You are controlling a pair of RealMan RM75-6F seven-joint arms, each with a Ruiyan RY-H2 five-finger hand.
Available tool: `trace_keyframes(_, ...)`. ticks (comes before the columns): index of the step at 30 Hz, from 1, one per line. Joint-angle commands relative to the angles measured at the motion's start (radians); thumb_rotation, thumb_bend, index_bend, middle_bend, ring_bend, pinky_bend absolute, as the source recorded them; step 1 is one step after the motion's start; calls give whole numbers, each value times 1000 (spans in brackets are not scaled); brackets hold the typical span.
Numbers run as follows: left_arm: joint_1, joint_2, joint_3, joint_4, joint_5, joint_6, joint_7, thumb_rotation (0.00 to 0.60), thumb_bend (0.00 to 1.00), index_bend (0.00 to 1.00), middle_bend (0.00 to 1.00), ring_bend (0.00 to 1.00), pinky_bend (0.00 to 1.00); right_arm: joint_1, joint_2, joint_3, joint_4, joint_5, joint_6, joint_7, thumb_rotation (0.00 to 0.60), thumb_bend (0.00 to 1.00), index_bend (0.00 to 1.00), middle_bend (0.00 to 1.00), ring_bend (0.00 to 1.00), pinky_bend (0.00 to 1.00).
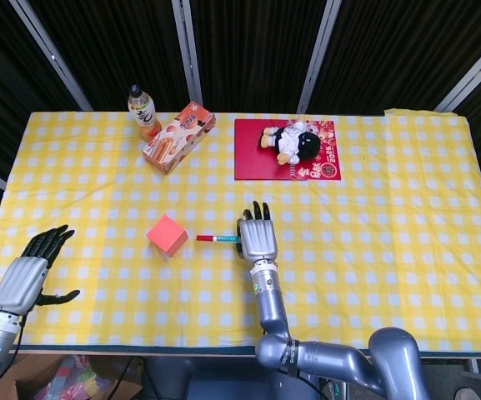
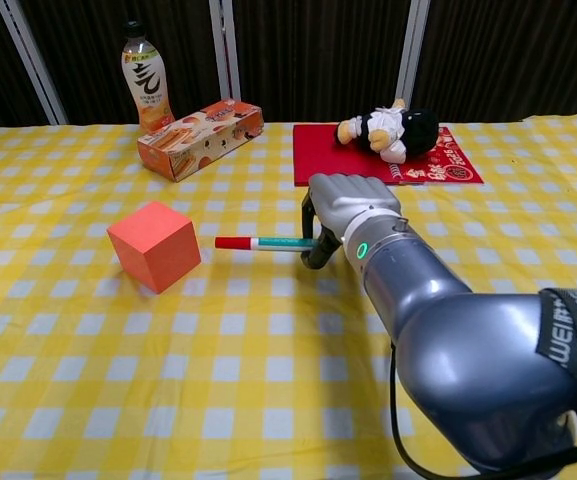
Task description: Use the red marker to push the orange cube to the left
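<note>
The right hand [image 2: 346, 212] grips a slim red-capped marker [image 2: 258, 243] level, its tip pointing left, just short of the orange cube [image 2: 154, 244] on the yellow checked tablecloth [image 1: 390, 208]. The left hand [image 1: 30, 275] hovers open-fingered at the near left edge.

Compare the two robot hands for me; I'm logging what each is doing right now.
The right robot hand grips the red marker, held level and pointing at the orange cube; the left robot hand holds nothing, fingers apart. The right sits mid-table; the left hangs at the table's near-left edge. Both show grey backs and black fingers.
</note>
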Motion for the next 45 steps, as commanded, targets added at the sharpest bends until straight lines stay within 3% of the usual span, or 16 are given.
trace_keyframes(1,0,0,0,-1,0,0,-1,600,0,0,0,0,0,12,-10,13,4,4,-4,-3,600,508,687,257,5,0)
trace_keyframes(16,-2,2,-5,7,-9,-5,-14,600,0,0,0,0,0,176,-146,120,161,21,-99,4,600,508,687,257,5,0)
trace_keyframes(23,-1,1,-6,7,-11,-3,-10,600,0,0,0,0,0,246,-147,106,161,58,-100,35,600,508,687,257,5,0)
trace_keyframes(28,1,1,-5,7,-11,-1,-9,600,0,0,0,0,0,241,-144,88,161,53,-64,33,600,508,687,257,5,0)
trace_keyframes(38,4,2,-3,8,-5,6,-8,600,0,0,0,0,0,88,1,-1,0,3,46,3,600,508,687,257,5,0)
trace_keyframes(45,7,-4,-1,6,-3,12,17,600,0,0,0,0,0,-65,208,-84,-198,-40,124,-1,600,508,687,257,5,0)
